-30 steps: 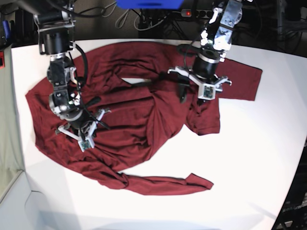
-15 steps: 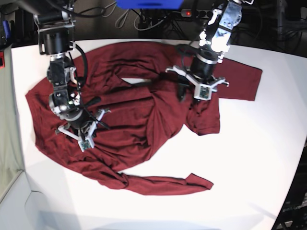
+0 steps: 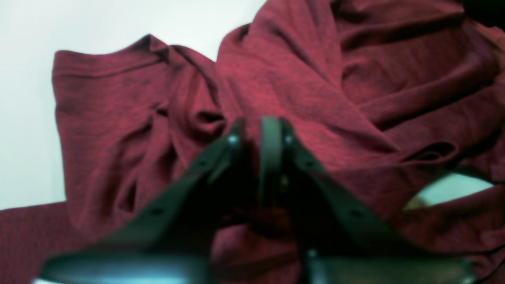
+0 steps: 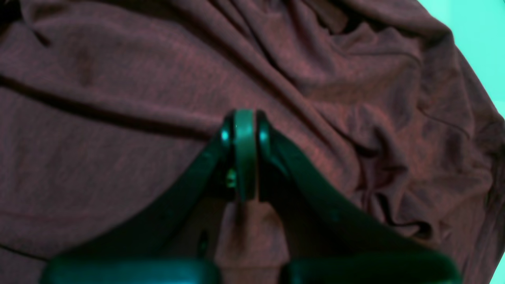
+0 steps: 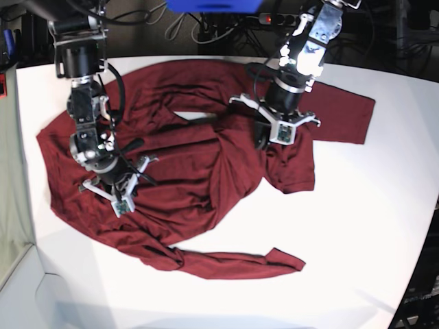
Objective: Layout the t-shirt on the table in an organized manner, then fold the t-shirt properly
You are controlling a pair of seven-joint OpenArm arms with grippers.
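Observation:
The maroon t-shirt (image 5: 199, 171) lies crumpled and twisted across the white table (image 5: 357, 226), with one sleeve trailing toward the front (image 5: 233, 264). In the base view my left gripper (image 5: 260, 140) hovers above the folds in the shirt's right part. In the left wrist view it (image 3: 258, 130) is nearly shut, with nothing between its fingers. My right gripper (image 5: 137, 179) hovers above the shirt's left part. In the right wrist view it (image 4: 244, 118) is shut, and nothing is between its fingers.
Bare white tabletop spreads to the right and front of the shirt. Cables and a power strip (image 5: 274, 18) lie behind the far edge. The table's rim runs along the left side (image 5: 27, 226) and curves down at the right (image 5: 422, 253).
My left gripper has shifted a little up and to the left in the base view and has nearly shut above the fabric. The right arm and the shirt's outline have stayed put.

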